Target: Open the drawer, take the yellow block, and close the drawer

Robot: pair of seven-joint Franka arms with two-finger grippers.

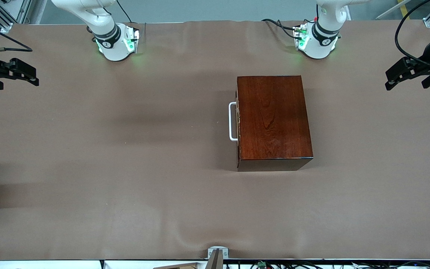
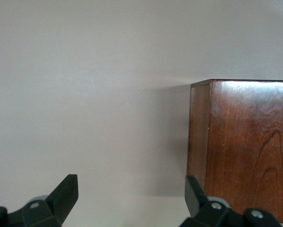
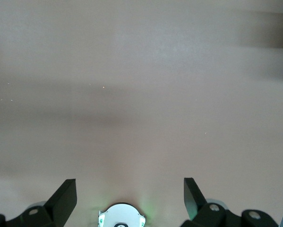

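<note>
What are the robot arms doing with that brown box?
Nothing yet. The dark wooden box sits on the table, and its drawer is shut, with the white handle facing the right arm's end. No yellow block shows. The left gripper and the right gripper both wait at the table's ends, fingers open and holding nothing.

Both arms are glossy white with black joint rings, green lights glowing at their round bases and black cables trailing. Each tool, left tool (image 1: 390, 80) and right tool (image 1: 32, 76), is matte black with angular fingers (image 2: 65, 191) and small silver screws.
</note>
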